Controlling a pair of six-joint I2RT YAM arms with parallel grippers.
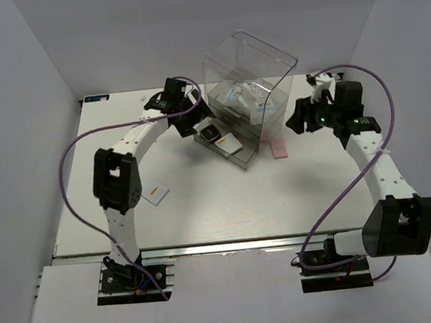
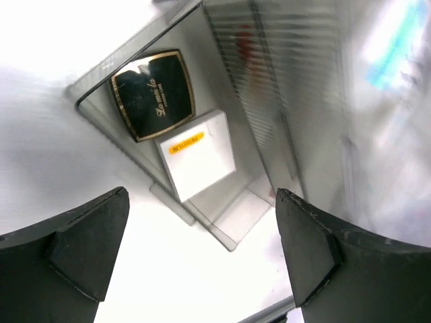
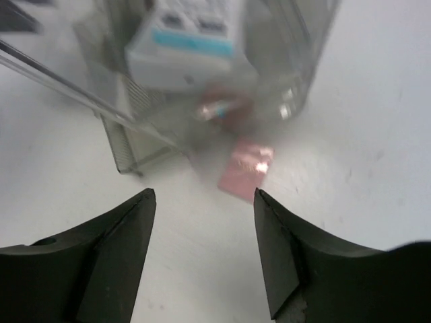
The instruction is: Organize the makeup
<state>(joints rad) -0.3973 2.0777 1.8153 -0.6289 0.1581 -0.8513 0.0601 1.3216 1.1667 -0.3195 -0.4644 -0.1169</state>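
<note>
The black square compact (image 2: pixel 153 94) and a white flat box (image 2: pixel 195 155) with a yellow label lie in the pulled-out bottom drawer (image 1: pixel 239 158) of the clear case (image 1: pixel 249 75). My left gripper (image 2: pixel 202 249) is open and empty just above that drawer's front; it shows in the top view (image 1: pixel 194 119) too. The white blue-printed packet (image 3: pixel 188 44) sits inside the case. The pink square (image 3: pixel 246 167) lies on the table right of the case (image 1: pixel 279 149). My right gripper (image 3: pixel 205 249) is open and empty, short of the pink square. A second white flat box (image 1: pixel 156 193) lies at the left. Something blurred and reddish (image 3: pixel 219 108) shows inside the case.
The tall clear case stands at the table's back centre between both arms. Grey walls close in the table on the left, right and back. The metal rail (image 1: pixel 230 247) runs along the near edge.
</note>
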